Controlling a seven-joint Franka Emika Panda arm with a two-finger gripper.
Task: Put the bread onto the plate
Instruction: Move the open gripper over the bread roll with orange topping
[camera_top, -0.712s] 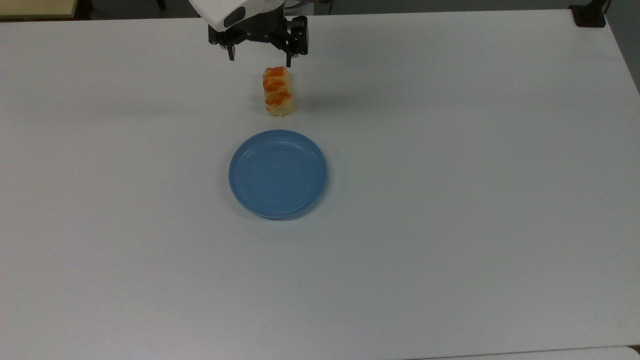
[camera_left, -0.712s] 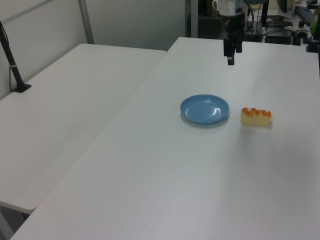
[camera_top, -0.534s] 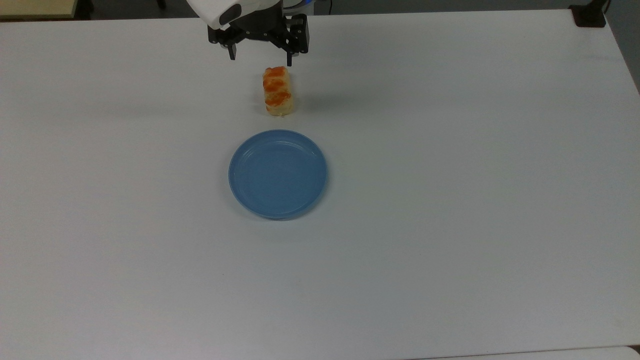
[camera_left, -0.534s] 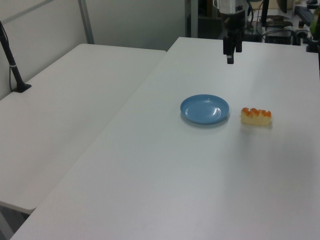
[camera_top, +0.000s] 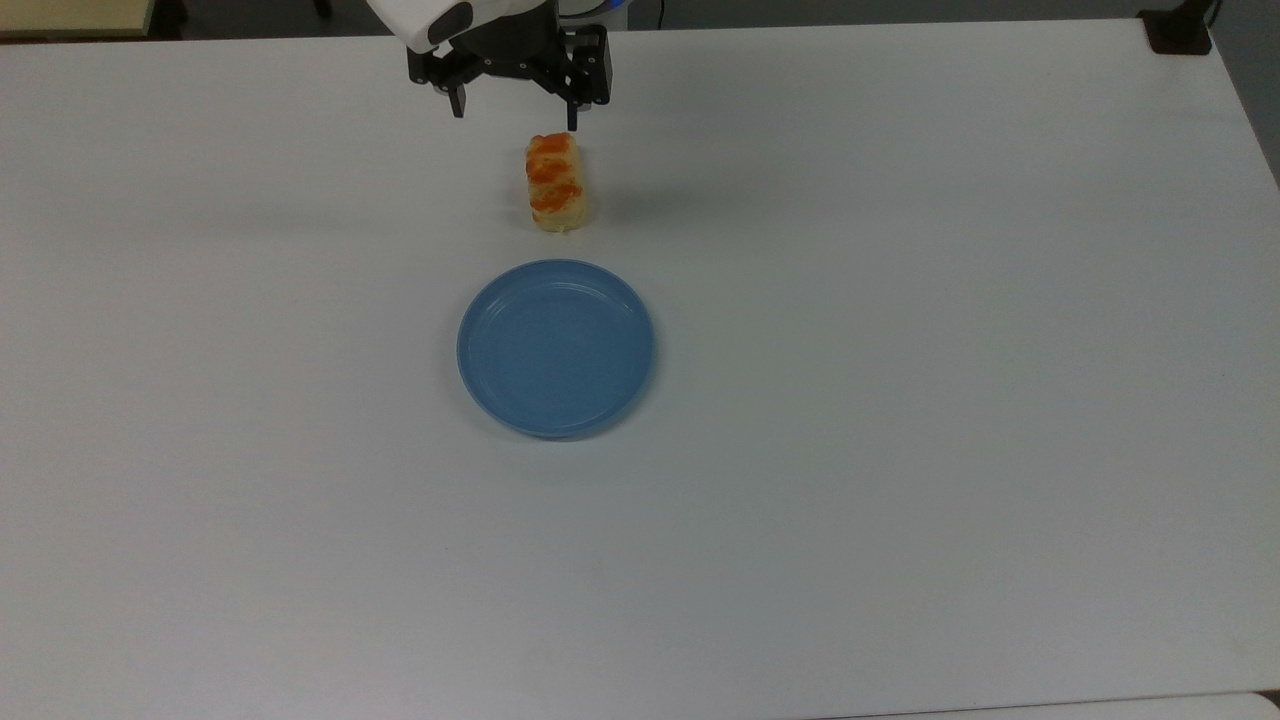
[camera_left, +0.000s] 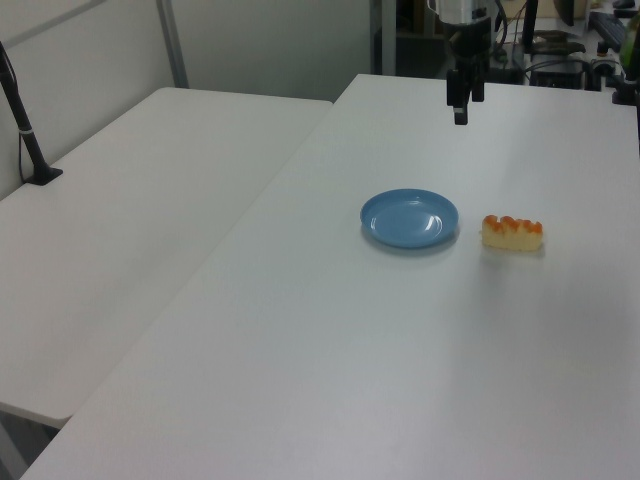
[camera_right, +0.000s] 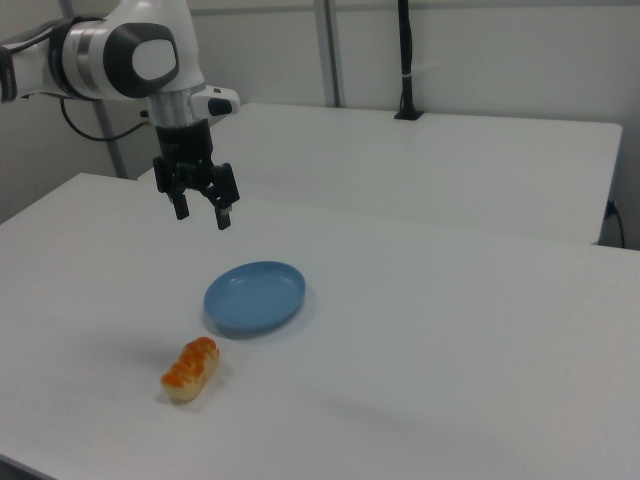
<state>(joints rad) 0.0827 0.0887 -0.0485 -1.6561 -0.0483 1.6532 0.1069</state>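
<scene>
A: Standing early in the job. Bread (camera_top: 556, 184) lying flat on the table (camera_top: 900, 400), plate (camera_top: 556, 348) sitting bare, nothing lifted.

B: Agreed, whole carry looking undone. Reaching, gripping, lifting, moving over, setting down, all remaining, judging by how things lie.

A: Gripper (camera_right: 201, 211) hanging in the air with fingers spread wide, gripping nothing. Looking well above the tabletop in the right view.

B: Bread lying lower in the right view, toward the right view's bottom left, well apart from the tool. Plate sitting between the two in the picture.

A: Looking closer from the top. Gripper (camera_top: 514, 106) hovering just beyond the bread's far end, near the top view's upper edge, one fingertip appearing almost over that end.

B: Reading that as height playing tricks, not touching. In the left view, gripper (camera_left: 459, 107) hanging high and back, bread (camera_left: 512, 233) lying down on the left view's right side.

A: Bread and plate lying near each other but apart, a strip of bare table showing between them. In the top view, loaf pointing lengthways at the plate.

B: In the left view, plate (camera_left: 409, 217) lying just to the left view's left of the loaf. Short trip, probably, once gripped.

A: Needing a descent first, likely, with fingers straddling the loaf's narrow width.

B: Spread looking ample for that.
</scene>
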